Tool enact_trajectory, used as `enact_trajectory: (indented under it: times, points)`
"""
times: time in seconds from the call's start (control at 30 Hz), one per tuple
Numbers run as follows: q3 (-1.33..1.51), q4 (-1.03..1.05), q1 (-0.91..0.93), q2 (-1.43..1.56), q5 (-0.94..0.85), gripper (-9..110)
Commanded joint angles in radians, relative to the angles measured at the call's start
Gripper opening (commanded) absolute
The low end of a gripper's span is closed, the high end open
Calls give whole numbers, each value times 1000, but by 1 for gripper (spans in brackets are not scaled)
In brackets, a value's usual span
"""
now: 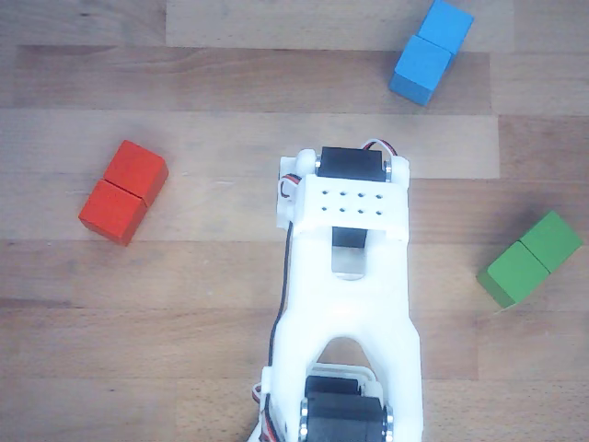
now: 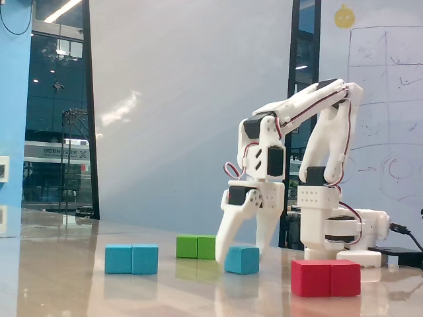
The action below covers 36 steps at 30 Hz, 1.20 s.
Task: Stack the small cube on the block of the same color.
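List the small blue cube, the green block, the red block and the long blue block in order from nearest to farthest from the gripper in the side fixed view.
1. Small cube, directly beneath the gripper.
2. Green block, just left, behind the finger.
3. Red block, right and nearer the camera.
4. Long blue block, far left.

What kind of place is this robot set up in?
Probably an office or lab: a whiteboard with sketches behind the arm, dark glass partitions, and a wooden table holding colored blocks.
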Motion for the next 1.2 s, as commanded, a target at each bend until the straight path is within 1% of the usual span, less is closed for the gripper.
enact_trajectory:
  times: [0.0, 0.1, 0.23, 0.67, 0.8, 1.17]
  points:
    - [-84, -34, 8, -14, -6, 20]
    - [-84, -35, 5, -17, -6, 14]
    - [-84, -35, 5, -17, -6, 8]
    - [-100, -25, 5, -14, -9, 10]
    - [-201, 20, 3, -12, -9, 11]
    - [-653, 322, 5, -32, -9, 15]
